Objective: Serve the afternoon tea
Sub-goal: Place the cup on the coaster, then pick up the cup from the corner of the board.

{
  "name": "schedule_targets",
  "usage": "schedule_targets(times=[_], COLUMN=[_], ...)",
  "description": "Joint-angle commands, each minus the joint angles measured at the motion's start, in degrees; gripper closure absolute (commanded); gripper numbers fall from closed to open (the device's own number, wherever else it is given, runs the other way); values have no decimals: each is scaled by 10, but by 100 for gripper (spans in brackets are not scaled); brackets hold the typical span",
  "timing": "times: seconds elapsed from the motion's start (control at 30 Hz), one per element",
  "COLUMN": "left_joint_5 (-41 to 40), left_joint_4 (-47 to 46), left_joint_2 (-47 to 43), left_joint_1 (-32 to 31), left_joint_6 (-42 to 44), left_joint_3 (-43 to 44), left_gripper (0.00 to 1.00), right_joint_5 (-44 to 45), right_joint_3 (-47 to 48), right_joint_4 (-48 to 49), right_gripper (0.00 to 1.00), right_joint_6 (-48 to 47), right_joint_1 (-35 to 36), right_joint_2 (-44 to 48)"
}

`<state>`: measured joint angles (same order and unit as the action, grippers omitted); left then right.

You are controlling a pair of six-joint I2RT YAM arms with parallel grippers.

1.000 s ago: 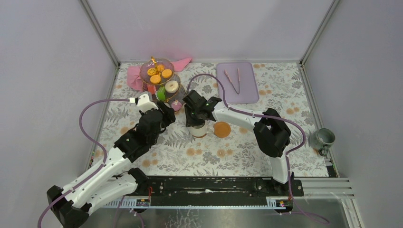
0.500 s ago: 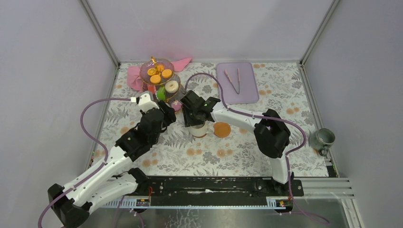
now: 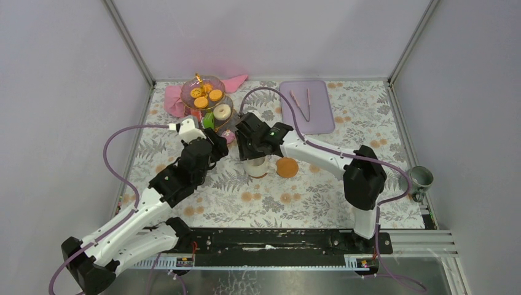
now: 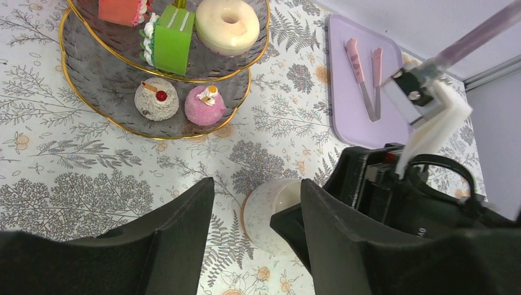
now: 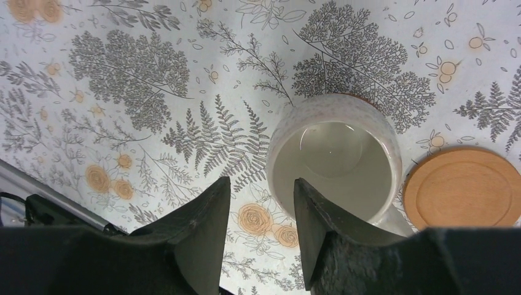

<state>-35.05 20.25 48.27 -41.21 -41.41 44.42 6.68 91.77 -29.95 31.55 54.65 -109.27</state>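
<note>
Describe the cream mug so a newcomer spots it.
Find the three-tier glass stand in the far left corner. Nearer and right of it stands the cream mug, beside a round wooden coaster. Unlike it, the grey-green mug stands alone at the right edge.

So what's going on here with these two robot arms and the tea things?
They are laying out an afternoon tea. The right hand hangs open over the rim of the cream mug, which stands on a wooden coaster beside another, empty one. The left hand hovers open near the cake stand, holding nothing. A second, grey mug sits far off at the table's right edge, untouched.
</note>
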Motion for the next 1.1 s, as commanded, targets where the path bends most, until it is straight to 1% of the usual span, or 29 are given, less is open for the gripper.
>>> schedule_targets(times=[0.0,0.13,0.3,0.43,0.5,0.57,0.7,0.77,0.9,1.0,1.07], left_joint_5=[-20,-19,-17,-12,-7,-4,13,25,48,59,66], left_joint_4=[-12,-13,-15,-22,-22,-23,-33,-45,-63,-75,-88], left_joint_2=[0,3,2,8,4,-1,-5,-5,4,8,12], left_joint_1=[-3,-3,-4,-4,-4,-4,-6,-7,-14,-21,-24], left_joint_6=[12,14,16,26,28,28,21,16,12,13,14], left_joint_3=[23,27,25,20,25,25,19,13,13,17,12], left_gripper=[39,39,39,39,39,39,39,39,39,39,39], right_joint_5=[23,42,102,160,187,201,247,258,293,290,270], right_joint_3=[20,8,-21,-70,-110,-157,-245,-266,-283,-302,-313], right_joint_4=[-7,-13,-35,-66,-82,-96,-114,-122,-156,-149,-132], right_gripper=[50,50,50,49,49,48,46,45,43,43,43], right_joint_6=[-11,-14,-20,-21,-7,11,41,45,50,53,45], right_joint_1=[6,6,6,-3,-22,-61,-165,-211,-290,-359,-414], right_joint_2=[51,85,153,226,270,319,420,452,477,495,498])
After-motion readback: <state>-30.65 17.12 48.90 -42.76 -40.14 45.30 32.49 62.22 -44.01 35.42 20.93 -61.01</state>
